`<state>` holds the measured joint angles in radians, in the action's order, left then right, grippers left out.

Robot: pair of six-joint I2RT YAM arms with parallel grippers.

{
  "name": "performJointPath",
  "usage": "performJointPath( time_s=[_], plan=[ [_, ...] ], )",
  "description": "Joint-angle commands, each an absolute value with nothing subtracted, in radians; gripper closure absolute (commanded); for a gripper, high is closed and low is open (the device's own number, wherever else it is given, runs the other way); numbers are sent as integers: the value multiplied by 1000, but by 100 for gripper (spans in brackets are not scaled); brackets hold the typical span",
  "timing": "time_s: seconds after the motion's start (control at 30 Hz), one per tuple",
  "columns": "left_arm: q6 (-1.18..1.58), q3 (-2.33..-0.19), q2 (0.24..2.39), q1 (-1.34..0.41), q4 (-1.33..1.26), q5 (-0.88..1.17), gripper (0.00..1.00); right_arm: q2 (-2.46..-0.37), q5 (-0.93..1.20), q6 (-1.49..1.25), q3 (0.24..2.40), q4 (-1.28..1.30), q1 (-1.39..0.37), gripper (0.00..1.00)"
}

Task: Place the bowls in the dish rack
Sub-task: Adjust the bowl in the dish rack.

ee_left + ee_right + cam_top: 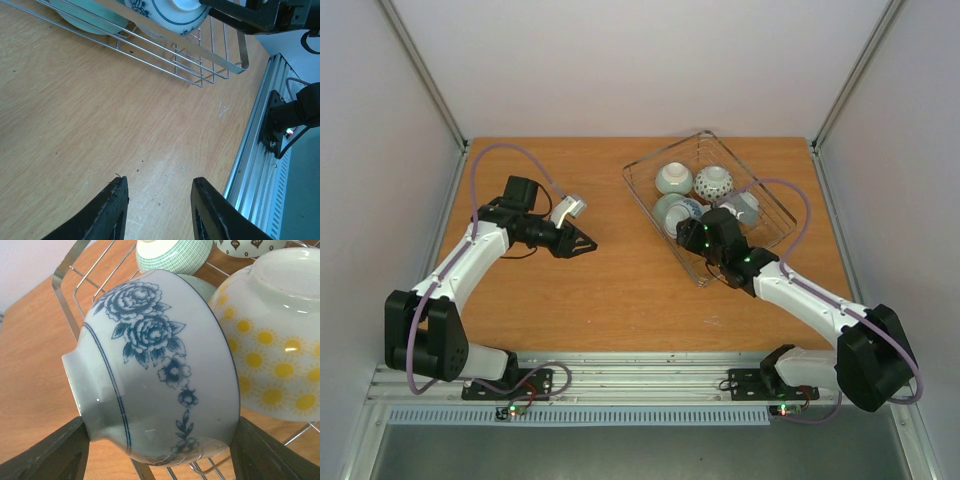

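Left gripper [588, 243]: fingers partly apart, nothing between them, well above the bare wooden table [620, 300], well apart from the rack.
Right gripper [692, 226]: clamped across the blue-flowered bowl [160, 380], which is tilted on its side within the dish rack [643, 198], just beside the yellow-sunburst bowl [280, 355].
Farther in the rack: pale green bowl [672, 179], dotted bowl [713, 182].

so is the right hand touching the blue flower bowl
Touching. In the right wrist view the right hand has both fingers against the blue flower bowl, foot and rim, no gap.
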<state>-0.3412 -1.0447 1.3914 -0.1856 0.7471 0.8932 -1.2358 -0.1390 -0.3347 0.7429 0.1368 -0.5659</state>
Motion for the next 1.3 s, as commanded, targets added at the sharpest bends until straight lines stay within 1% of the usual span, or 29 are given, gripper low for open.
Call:
performJointPath(
  time_s=[0.0,0.2,0.67,1.27],
  plan=[
    [-346,-1051,1388,-186,720,904,64,-1288,-93,-291,773,191,-566,64],
    [-345,-1051,1388,-186,720,900,64,-1299,-93,-305,744,183,-558,64],
    [-344,-1054,1405,-185,721,904,64,-1154,-112,-301,714,265,-558,65],
    [-344,-1053,1402,-186,720,903,64,-1128,-74,-308,714,272,-558,65]
  ],
)
